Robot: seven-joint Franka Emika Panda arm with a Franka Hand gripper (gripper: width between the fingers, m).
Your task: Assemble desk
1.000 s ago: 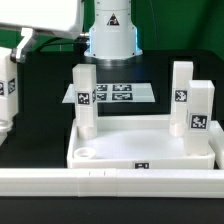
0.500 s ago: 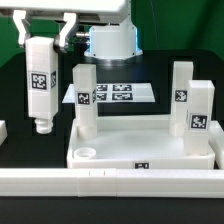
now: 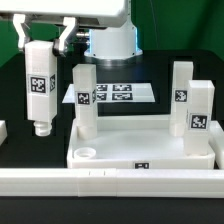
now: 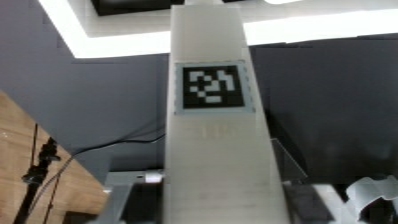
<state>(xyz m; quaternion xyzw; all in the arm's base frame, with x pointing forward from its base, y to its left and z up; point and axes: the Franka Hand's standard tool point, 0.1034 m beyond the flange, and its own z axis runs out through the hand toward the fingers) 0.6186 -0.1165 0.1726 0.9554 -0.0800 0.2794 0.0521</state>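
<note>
In the exterior view my gripper point(image 3: 41, 40) is shut on the upper end of a white post leg point(image 3: 39, 88). The leg hangs upright over the black table, off the exterior view's left of the desk top point(image 3: 140, 148), with its screw peg pointing down. Three legs stand upright in the top's corners: one at the back left point(image 3: 84, 98) and two on the right point(image 3: 181, 93) point(image 3: 200, 110). The front-left socket point(image 3: 88, 154) is empty. In the wrist view the held leg point(image 4: 217, 140) fills the middle between my fingers point(image 4: 143, 200), its tag facing the camera.
The marker board point(image 3: 110, 94) lies flat behind the desk top, in front of the robot base point(image 3: 112, 40). A long low white rail point(image 3: 110, 181) runs along the front. A small white piece point(image 3: 2, 130) shows at the exterior view's left edge.
The gripper has carried the leg from the exterior view's left edge toward the right, nearer the desk top. Over the last half second it has hardly moved.
</note>
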